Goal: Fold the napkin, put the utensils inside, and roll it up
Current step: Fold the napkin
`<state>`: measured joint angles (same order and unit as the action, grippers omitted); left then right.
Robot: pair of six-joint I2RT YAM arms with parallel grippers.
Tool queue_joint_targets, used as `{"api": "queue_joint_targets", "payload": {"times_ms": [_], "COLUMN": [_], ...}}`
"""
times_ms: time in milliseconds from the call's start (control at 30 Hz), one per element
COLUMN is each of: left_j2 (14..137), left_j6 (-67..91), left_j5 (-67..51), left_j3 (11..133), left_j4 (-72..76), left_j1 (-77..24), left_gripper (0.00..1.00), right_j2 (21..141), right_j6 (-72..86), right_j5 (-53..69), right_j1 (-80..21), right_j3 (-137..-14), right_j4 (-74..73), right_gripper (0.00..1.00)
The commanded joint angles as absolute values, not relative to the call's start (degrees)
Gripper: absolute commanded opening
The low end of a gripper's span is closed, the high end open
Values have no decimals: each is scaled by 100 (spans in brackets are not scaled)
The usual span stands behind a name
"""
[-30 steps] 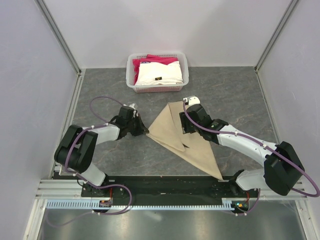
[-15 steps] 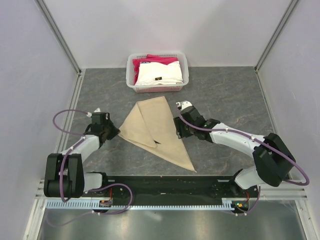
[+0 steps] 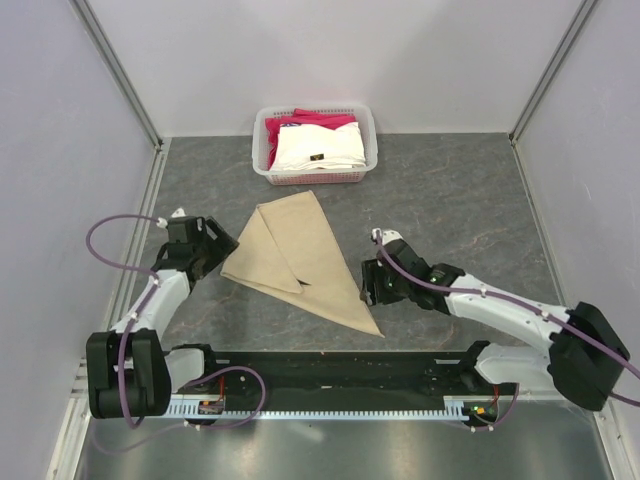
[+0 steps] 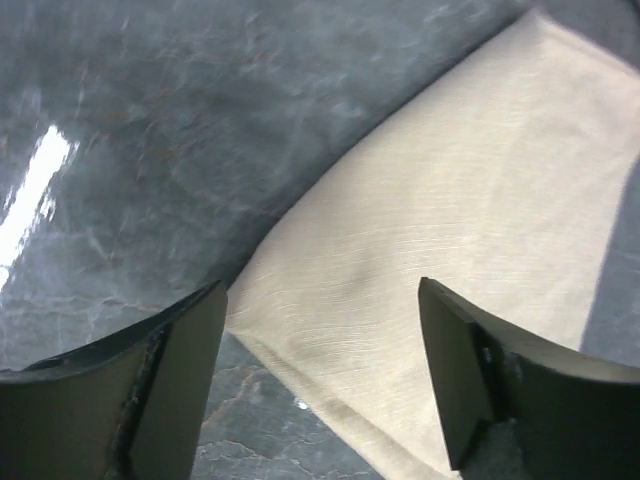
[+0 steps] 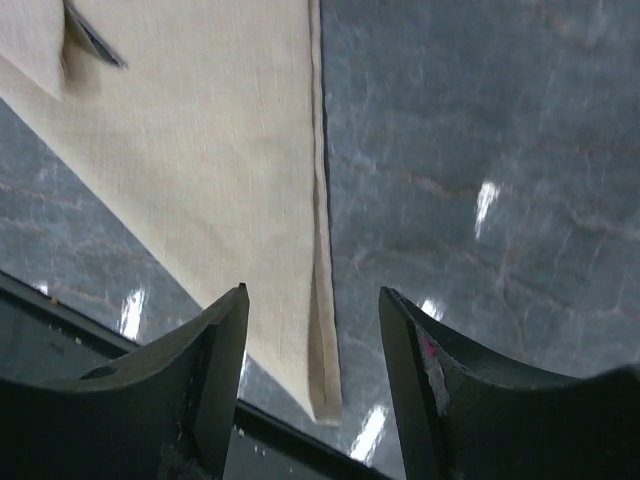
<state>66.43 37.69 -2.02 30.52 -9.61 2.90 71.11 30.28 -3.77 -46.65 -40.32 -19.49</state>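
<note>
The napkin lies folded into a long triangle on the table, between the two arms and in front of the white basket, apart from it. A folded-over flap covers its left half. From beneath that flap only a dark pointed tip shows, most probably the blade of the knife; the handle is hidden, so you cannot confirm how far inside it sits. The left gripper hovers at the left corner of the cloth with its jaws spread wide and nothing between them. The right gripper straddles the long right edge near the near corner, its jaws likewise apart and holding nothing. Rolling appears to be the step that remains. Observe three hazards. If you pinch only the upper layer at either corner, the fold is likely to open and expose the knife. If you roll toward the side where the tip protrudes, the knife may slide out, since nothing closes that side. If the right jaws drag the near corner, the cloth may ride onto the black base rail and bunch.
</note>
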Motion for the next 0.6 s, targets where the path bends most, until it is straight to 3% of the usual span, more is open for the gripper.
{"api": "queue_joint_targets", "payload": {"times_ms": [0, 100, 300, 567], "left_j2": [6416, 6459, 6838, 6899], "left_j6": [3490, 3122, 2287, 1705], "left_j5": [-570, -912, -1406, -1160], "left_j3": [3874, 4322, 5280, 5546], "left_j4": [-1520, -1844, -2618, -2760], "left_j1": [334, 334, 325, 325], "left_gripper": [90, 98, 98, 98], "right_j2": [6444, 6049, 5415, 5572], "right_j6": [3954, 4455, 5001, 5133], "right_j5": [156, 474, 563, 624], "right_j1": [-4667, -4702, -4711, -4720], "right_j3": [-3465, -3034, -2558, -2522], "right_j4": [-2478, -2487, -2487, -2338], "right_gripper": [63, 63, 63, 63]}}
